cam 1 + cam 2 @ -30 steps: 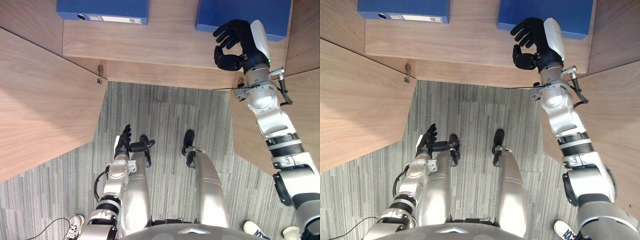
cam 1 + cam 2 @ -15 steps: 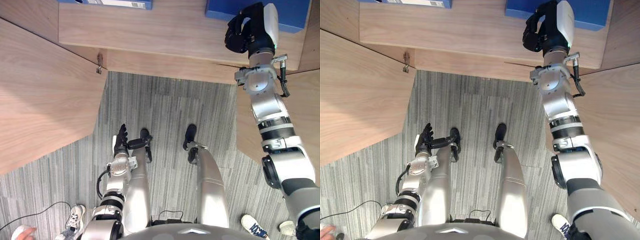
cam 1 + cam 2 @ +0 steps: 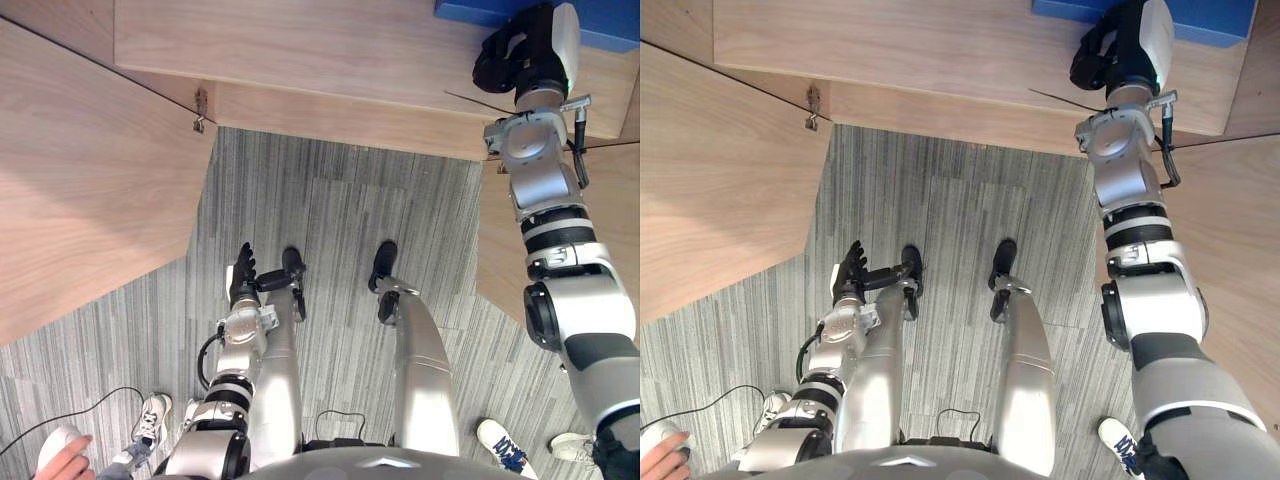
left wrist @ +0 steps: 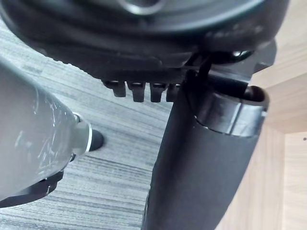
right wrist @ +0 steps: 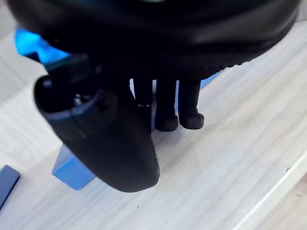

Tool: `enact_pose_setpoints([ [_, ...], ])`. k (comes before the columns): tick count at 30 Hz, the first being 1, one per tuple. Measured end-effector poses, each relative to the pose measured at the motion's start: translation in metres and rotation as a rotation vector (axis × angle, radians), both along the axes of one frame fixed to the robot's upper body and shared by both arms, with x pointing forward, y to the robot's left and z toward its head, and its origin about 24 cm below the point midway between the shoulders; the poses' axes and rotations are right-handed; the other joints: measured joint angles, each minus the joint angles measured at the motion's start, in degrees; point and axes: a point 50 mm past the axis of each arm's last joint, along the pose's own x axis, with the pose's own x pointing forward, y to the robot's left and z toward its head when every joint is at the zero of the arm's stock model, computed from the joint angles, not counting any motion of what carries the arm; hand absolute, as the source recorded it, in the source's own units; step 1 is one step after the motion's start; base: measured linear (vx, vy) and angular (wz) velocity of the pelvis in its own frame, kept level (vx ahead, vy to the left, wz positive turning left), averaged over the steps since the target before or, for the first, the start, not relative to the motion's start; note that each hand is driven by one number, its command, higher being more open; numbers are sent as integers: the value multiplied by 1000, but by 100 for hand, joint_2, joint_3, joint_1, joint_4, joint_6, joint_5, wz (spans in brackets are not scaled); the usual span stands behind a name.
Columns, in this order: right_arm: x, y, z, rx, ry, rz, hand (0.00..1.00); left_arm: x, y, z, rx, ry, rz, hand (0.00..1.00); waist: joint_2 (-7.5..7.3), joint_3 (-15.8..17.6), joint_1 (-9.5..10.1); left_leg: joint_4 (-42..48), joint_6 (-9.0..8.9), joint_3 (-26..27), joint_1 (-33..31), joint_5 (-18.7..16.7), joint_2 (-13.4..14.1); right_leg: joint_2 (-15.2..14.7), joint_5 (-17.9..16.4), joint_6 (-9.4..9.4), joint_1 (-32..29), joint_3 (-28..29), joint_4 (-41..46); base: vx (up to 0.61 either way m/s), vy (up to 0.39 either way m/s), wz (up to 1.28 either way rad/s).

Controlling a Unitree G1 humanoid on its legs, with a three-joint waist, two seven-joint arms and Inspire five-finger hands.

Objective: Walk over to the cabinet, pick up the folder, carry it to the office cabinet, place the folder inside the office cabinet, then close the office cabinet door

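right hand (image 3: 520, 55) at the blue folder (image 3: 1200, 20). we see the folder resting on the pale wooden shelf (image 3: 300, 50) of the cabinet, toward its right end. the right hand's fingers (image 5: 168, 120) hang loosely bent just in front of the folder's near side. the thumb is closed against them and nothing is clasped between them. whether the tips touch the cover we cannot tell. the left hand (image 3: 243, 275) hangs low beside the leg, fingers relaxed and empty.

handling: we judge the folder to be a stiff, boxy binder with hard covers. it should not sag when lifted, but its smooth faces may slip under the dark fingers, and any paper inside would add weight. the surest hold, in our view, is across a narrow side, thumb on one face and fingers on the other, once that side is clear of the shelf.

surroundings: the shelf looks smooth, so we expect the folder to slide readily. a left door (image 3: 90, 190) and a right door (image 3: 1240, 250) stand open on either side, and the right arm passes close to the right one. the floor is grey striped carpet (image 3: 330, 230). a person's hand (image 3: 65, 462) shows at the lower left corner.
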Motion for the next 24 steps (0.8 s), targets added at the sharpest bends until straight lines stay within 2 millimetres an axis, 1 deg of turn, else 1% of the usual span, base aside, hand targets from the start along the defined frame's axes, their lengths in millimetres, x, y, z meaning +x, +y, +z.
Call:
enact_pose_setpoints([
  [2,1,-1,3,13,-2,-16,0,0,-2,0,-4,0,5,100,18,10,19,-11,-2,-1,-2,28,-5,-4,15,-4,-2,-3,-1,-31,-12,3],
  [4,0,-3,5,61,-13,-13,0,0,-2,0,-4,0,7,100,43,23,23,-11,-2,2,-6,46,-6,-3,23,-8,-5,-11,3,0,0,0],
  [6,0,-8,6,134,-27,-16,0,0,-2,1,-4,-4,7,100,74,40,21,12,-2,3,-5,52,-6,-4,25,-9,-5,-9,15,0,0,0],
  [10,-2,-16,6,274,-54,-5,0,1,-2,3,-7,-17,4,100,78,41,-2,113,-2,18,33,50,24,13,27,-11,31,25,63,17,-1,-4],
  [11,-3,-16,3,324,-60,7,0,1,-3,3,-10,-15,-1,100,78,41,-10,127,3,36,105,42,32,18,27,-11,97,40,68,22,7,-9],
  [13,-7,-15,-10,363,-63,32,0,0,-4,2,-15,-6,-10,100,78,41,-6,140,2,47,268,-2,56,39,23,-13,256,45,70,6,9,-7],
  [15,-22,-5,-37,407,-93,105,0,-4,-3,-2,-17,11,-17,100,78,40,-10,165,13,96,607,-99,94,69,-35,-20,581,66,77,-6,15,-10],
  [16,-27,-2,-45,412,-99,122,0,-5,-3,-3,-18,15,-20,100,78,36,-14,163,19,107,692,-118,96,70,-52,-17,652,80,87,-25,8,-9],
  [18,-46,7,-79,467,-96,181,0,-9,-2,-7,-18,34,-32,100,77,33,-46,108,17,154,1072,-178,95,69,-124,-8,992,110,99,-35,-7,-5],
  [19,-51,9,-89,477,-83,188,0,-11,-1,-9,-17,41,-33,100,73,28,-54,85,13,164,1182,-184,93,69,-135,-6,1088,114,90,0,0,0],
  [22,-76,22,-139,536,20,223,0,-27,2,-22,13,103,-47,100,43,-6,-77,-200,0,280,1834,-184,90,91,-160,9,1634,153,-92,33,-22,-9],
  [24,-98,38,-177,586,132,272,0,-47,4,-39,34,190,-60,100,22,-224,-155,-536,-43,384,2308,-152,94,131,-154,17,2016,179,-349,98,-13,-16],
])
